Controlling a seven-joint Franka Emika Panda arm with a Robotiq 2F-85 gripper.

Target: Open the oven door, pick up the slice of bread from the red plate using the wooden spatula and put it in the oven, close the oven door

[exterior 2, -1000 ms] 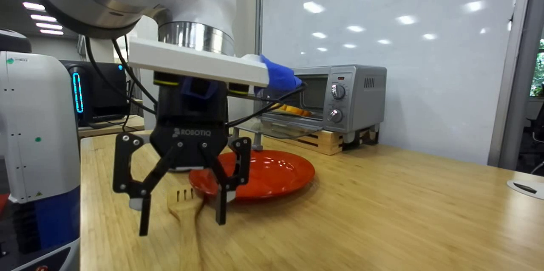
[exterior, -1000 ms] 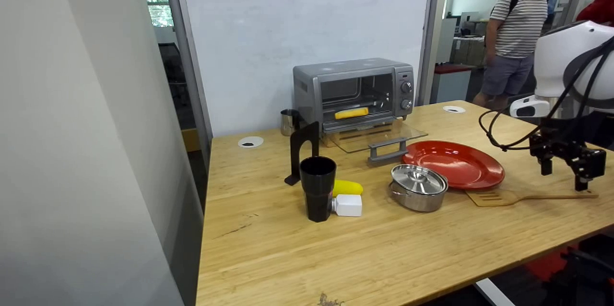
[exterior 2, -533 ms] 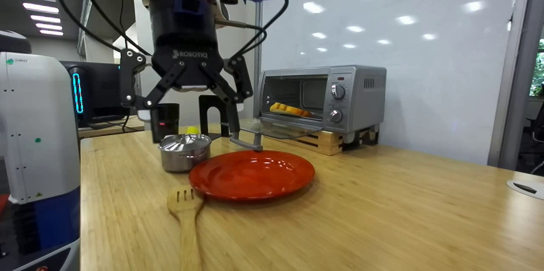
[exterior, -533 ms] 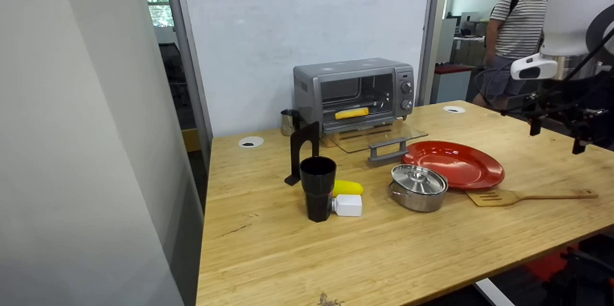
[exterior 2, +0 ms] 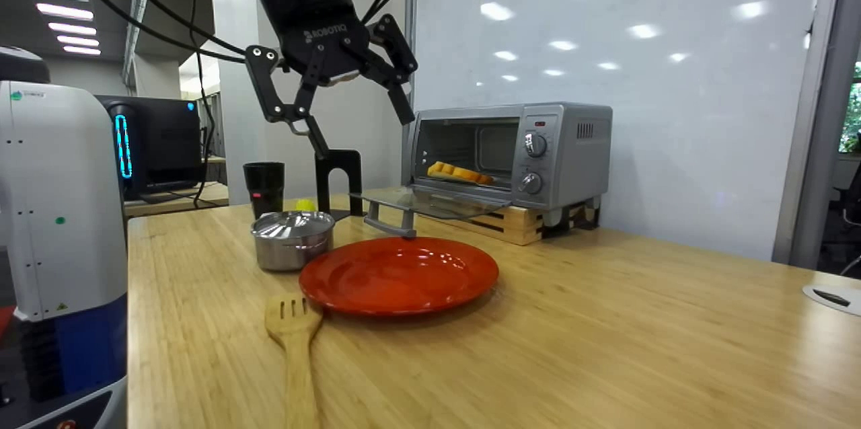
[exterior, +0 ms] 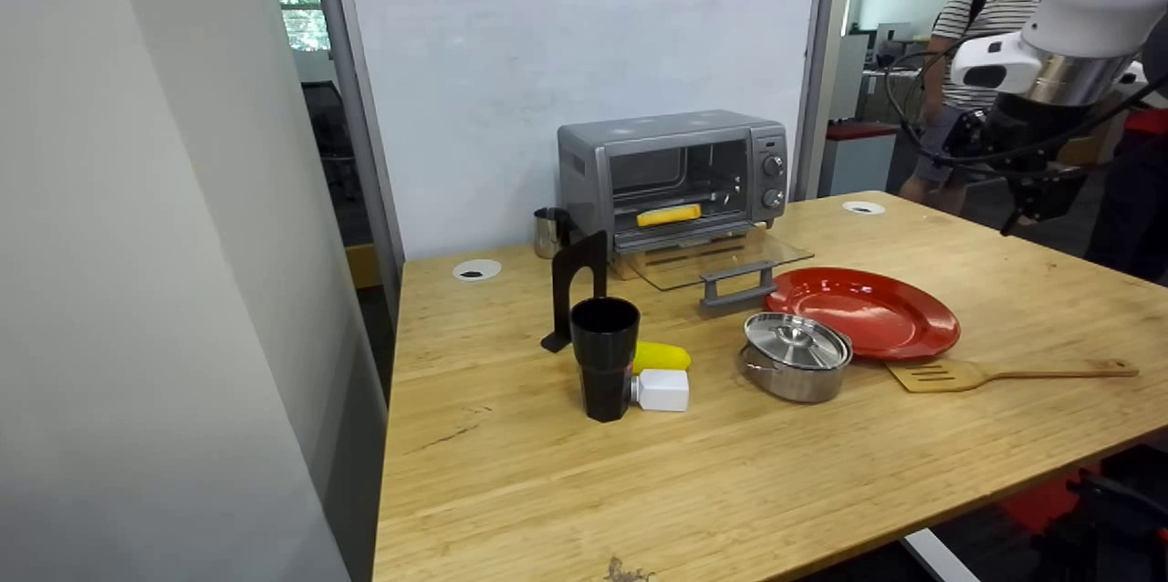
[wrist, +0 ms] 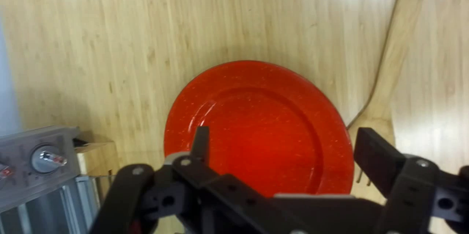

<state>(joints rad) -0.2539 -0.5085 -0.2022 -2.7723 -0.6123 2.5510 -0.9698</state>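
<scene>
My gripper [exterior 2: 364,137] hangs tilted in the air, jaws wide apart and nothing between them. In the wrist view the gripper [wrist: 284,131] is above the red plate [wrist: 253,142], which is bare. The wooden spatula [exterior 2: 296,341] lies flat on the table, its slotted end beside the red plate [exterior 2: 403,274]; its handle [wrist: 397,43] also shows in the wrist view. The oven [exterior: 675,128] stands at the back with its oven door [exterior: 721,258] lowered to about level. Inside the oven, in both exterior views, lies the yellow slice of bread [exterior: 669,215].
A lidded metal pot [exterior: 798,372] stands close to the plate. A black cup [exterior: 605,363], a yellow object [exterior: 662,357], a white bottle [exterior: 663,390] and a black stand [exterior: 577,290] are further along the table. The door's handle [exterior 2: 390,224] juts out near the plate's rim.
My gripper has risen from low over the spatula's handle, and has tilted. The spatula, plate, oven door and bread have kept their places.
</scene>
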